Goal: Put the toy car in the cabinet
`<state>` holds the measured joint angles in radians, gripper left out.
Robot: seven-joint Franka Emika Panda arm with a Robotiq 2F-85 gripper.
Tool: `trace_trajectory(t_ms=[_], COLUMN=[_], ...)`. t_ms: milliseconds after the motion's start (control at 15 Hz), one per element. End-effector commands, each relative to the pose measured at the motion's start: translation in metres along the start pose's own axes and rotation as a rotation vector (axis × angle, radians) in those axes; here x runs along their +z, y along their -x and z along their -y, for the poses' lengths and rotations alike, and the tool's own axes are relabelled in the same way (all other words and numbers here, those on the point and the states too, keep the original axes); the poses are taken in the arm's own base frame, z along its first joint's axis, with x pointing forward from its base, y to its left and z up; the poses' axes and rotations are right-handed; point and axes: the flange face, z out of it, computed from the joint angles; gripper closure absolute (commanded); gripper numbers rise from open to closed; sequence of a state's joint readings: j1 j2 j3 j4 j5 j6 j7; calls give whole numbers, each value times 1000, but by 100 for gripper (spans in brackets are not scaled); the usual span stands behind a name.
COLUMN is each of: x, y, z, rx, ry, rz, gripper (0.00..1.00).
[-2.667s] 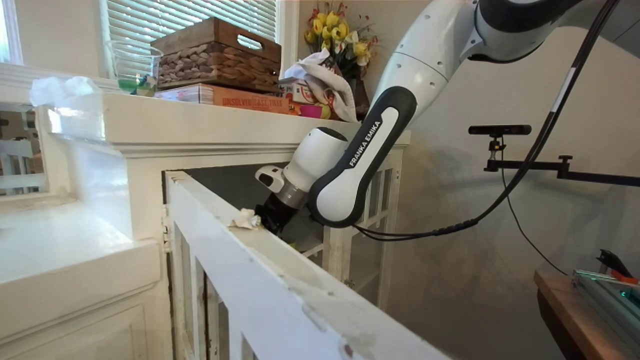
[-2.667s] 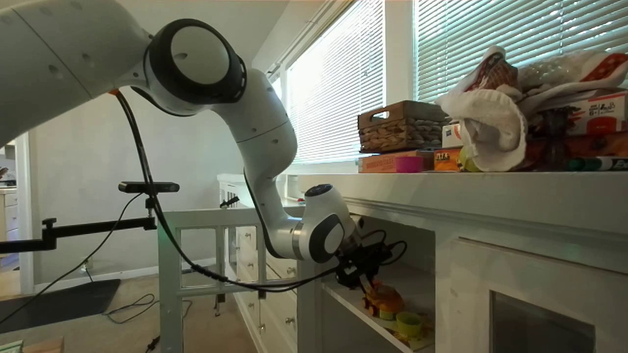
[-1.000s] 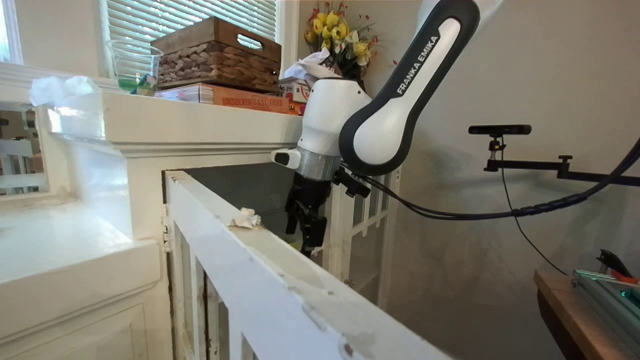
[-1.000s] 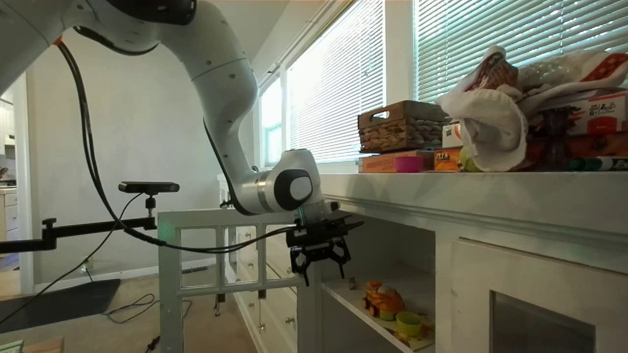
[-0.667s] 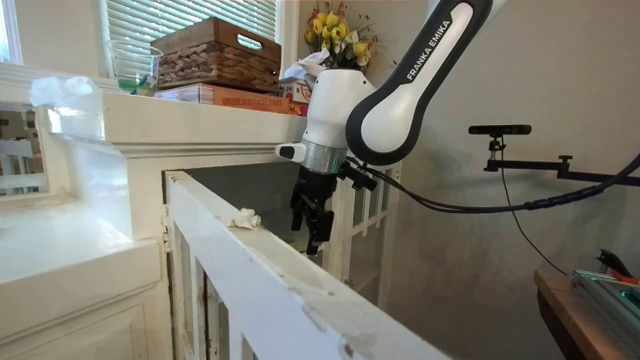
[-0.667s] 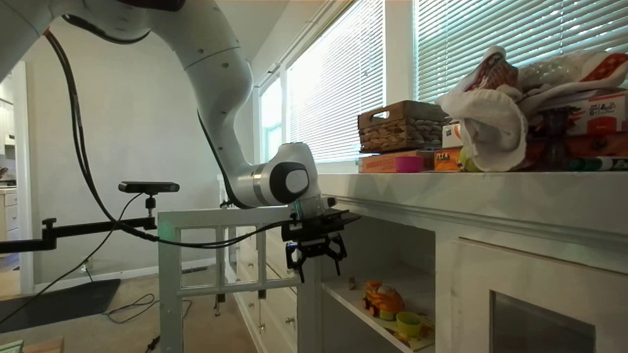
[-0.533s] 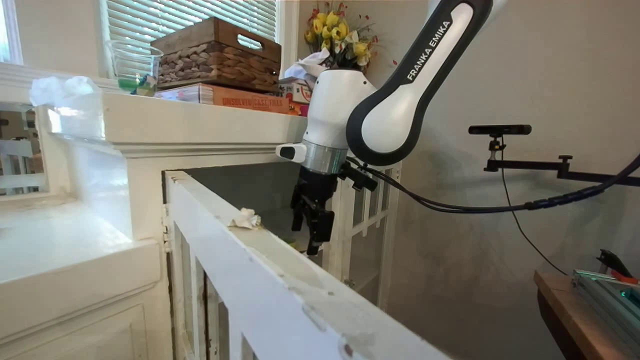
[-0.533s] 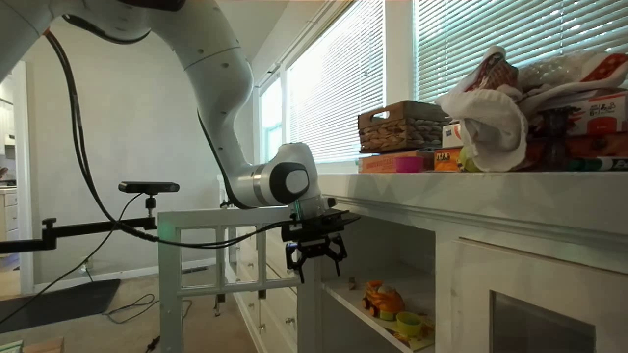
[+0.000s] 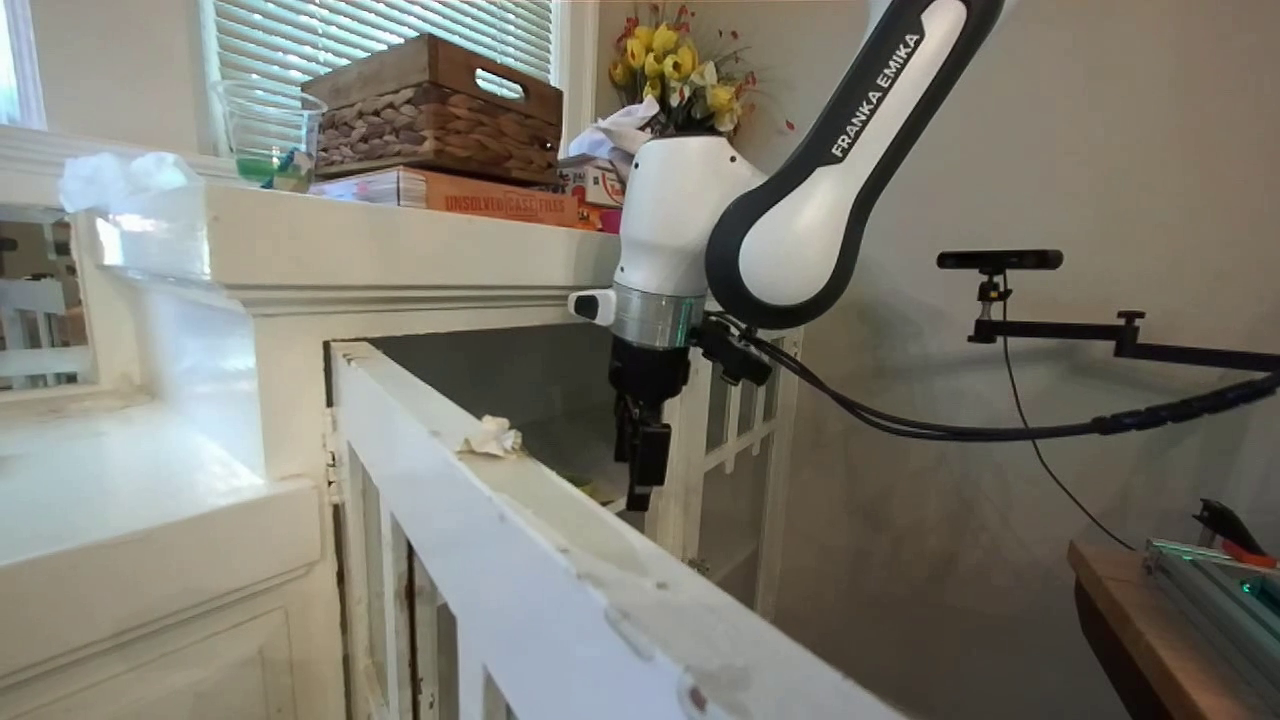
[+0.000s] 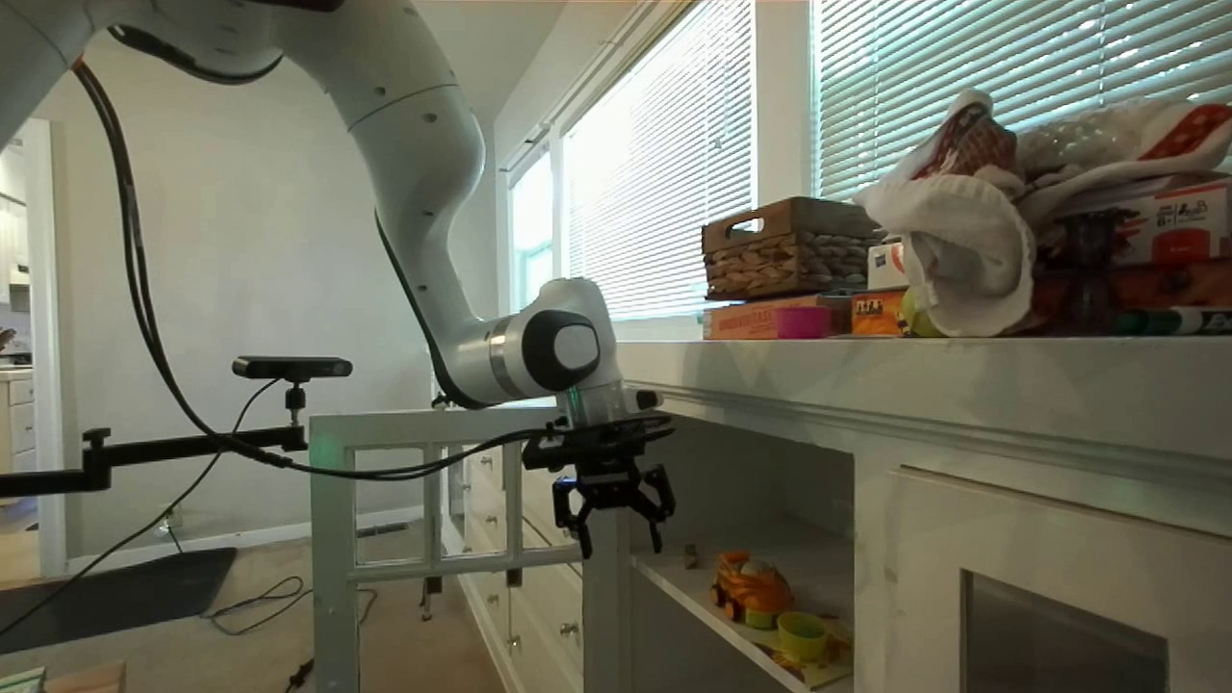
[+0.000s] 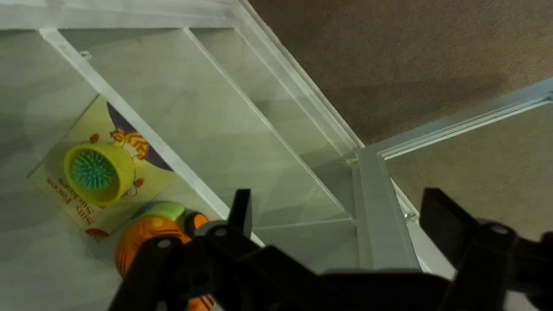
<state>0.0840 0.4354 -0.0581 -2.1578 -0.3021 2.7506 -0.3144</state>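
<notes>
Wrist view, spiky ball [image 11: 91, 169] only here, toy car [image 11: 143, 234] partly hidden, pincer [image 11: 337, 204] agape, empty.

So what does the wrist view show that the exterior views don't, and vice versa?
Only the wrist view shows the spiky teal thing inside the yellow cup and readable lettering on the sticker sheet underneath.

Only the exterior views show the woven basket, the blinds and the robot arm.

The wrist view and an exterior view share the cup, the orange toy car, the open gripper and parts of the cabinet.
</notes>
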Motion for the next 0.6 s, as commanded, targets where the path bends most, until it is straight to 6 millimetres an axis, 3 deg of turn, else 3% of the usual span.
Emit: trace_trajectory(t_ms=[0,533], x=[-25,-77], y=[16,35], z=[24,36], rx=[87,255], ry=[-13,-41], rz=[59,-7], gripper=[0,0])
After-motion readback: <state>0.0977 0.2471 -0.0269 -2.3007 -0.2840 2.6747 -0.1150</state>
